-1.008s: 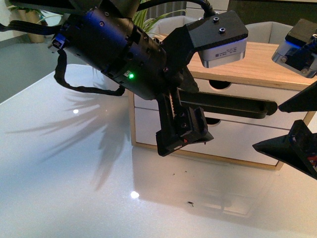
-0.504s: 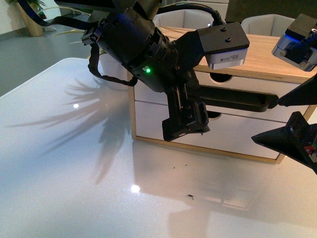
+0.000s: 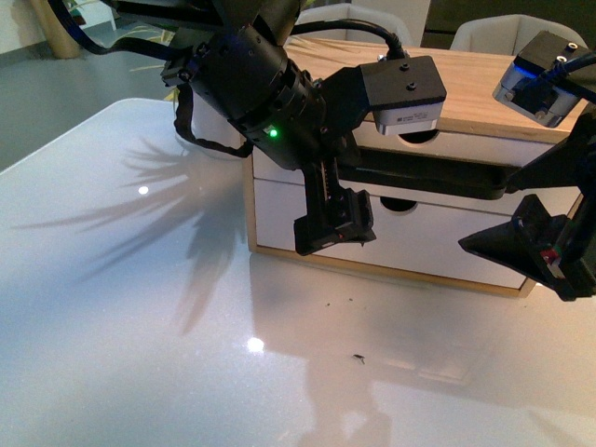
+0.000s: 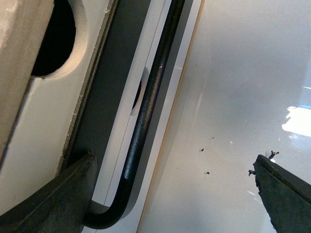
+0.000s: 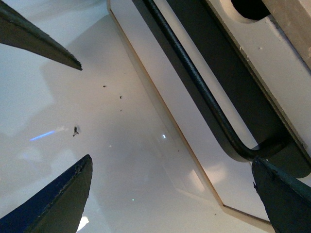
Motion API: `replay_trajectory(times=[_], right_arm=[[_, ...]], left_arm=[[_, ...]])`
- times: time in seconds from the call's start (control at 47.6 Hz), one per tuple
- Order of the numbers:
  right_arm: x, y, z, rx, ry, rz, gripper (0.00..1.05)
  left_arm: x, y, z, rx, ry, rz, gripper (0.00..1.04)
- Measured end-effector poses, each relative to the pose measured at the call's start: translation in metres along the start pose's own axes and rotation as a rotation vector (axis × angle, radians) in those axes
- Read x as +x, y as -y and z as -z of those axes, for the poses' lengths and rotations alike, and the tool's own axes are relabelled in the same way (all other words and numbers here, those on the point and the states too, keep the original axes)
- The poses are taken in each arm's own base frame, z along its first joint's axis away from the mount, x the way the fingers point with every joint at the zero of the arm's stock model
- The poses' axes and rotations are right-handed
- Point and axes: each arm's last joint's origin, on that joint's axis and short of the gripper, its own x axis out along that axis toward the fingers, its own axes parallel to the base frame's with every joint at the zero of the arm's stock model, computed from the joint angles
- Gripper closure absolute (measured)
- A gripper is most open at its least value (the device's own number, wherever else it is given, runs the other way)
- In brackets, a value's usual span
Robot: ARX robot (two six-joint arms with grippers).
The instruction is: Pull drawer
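White drawer (image 3: 475, 149), black handle (image 4: 146, 111), left fingers (image 4: 53, 199) spread around it

The left arm (image 3: 270, 102) hides the left end of the drawer handle (image 3: 438, 179).

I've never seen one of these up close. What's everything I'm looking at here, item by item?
table: one, glossy white, under everything
cabinet: one, light wood, on the table's far side
drawer fronts: two, white, stacked in the cabinet, each with a half-round notch
bar handle: one, black, running across the fronts
specks: a few, dark, on the table before the cabinet
chairs: two, pale, behind the cabinet
left tool: one, black, open, one finger by the handle's end
right tool: one, black, open, near the handle's other end
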Motion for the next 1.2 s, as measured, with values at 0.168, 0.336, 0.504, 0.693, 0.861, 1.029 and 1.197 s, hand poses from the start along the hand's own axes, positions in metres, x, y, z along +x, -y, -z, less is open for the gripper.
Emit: replay_trajectory(times=[0.168,0.336,0.504,0.693,0.861,1.029,1.197], right_arm=[[0.009,0.006,-0.002,-0.003,0.008,0.007,0.09],[0.022,0.008,-0.005,-0.008,0.005,-0.016,0.09],[0.027,0.008,-0.007,-0.011,0.011,-0.03,0.09],[0.03,0.006,-0.008,-0.038,-0.028,-0.073,0.09],[0.029,0.003,-0.006,-0.077,-0.049,-0.12,0.09],[0.025,-0.001,-0.004,-0.093,-0.055,-0.162,0.09],[0.016,-0.01,0.0,-0.106,-0.052,-0.204,0.09]], left_arm=[[0.001,0.0,0.001,0.005,-0.001,0.003,0.07],[0.002,0.0,0.001,0.012,-0.003,0.006,0.07],[0.002,0.0,0.001,0.013,-0.005,0.009,0.07],[0.002,0.0,0.001,0.021,-0.009,0.016,0.07],[0.001,0.004,0.002,0.04,-0.012,0.053,0.07],[-0.005,0.014,0.001,0.06,-0.016,0.11,0.07],[-0.013,0.028,0.0,0.097,-0.019,0.146,0.07]])
